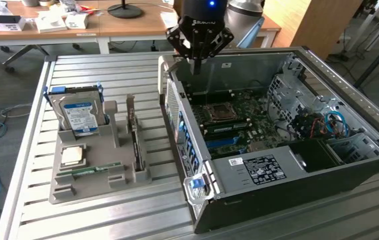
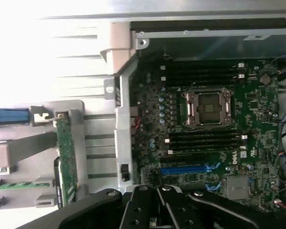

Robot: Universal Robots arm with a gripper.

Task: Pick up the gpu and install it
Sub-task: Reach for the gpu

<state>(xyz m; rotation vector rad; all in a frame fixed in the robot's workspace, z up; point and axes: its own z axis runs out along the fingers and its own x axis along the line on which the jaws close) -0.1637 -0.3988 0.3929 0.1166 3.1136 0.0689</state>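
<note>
The gpu (image 1: 134, 131) is a thin green-brown card standing on edge in a slot of the grey holder (image 1: 63, 192), on the exterior view's left of the open computer case (image 1: 276, 170). In the wrist view the gpu (image 2: 66, 160) shows as a narrow green strip beside the case wall. My gripper (image 1: 196, 62) hangs above the far edge of the case, over the motherboard (image 1: 236, 125), well apart from the card. Its black fingers (image 2: 148, 200) are shut together with nothing between them. A blue expansion slot (image 2: 183, 168) lies on the motherboard near the fingers.
The holder also carries a hard drive (image 1: 79, 115) with a blue-white label, a processor chip (image 1: 73, 156) and a RAM stick (image 1: 93, 169). Everything rests on a slatted metal table (image 1: 109, 220). Wooden desks (image 1: 123, 25) with clutter stand behind.
</note>
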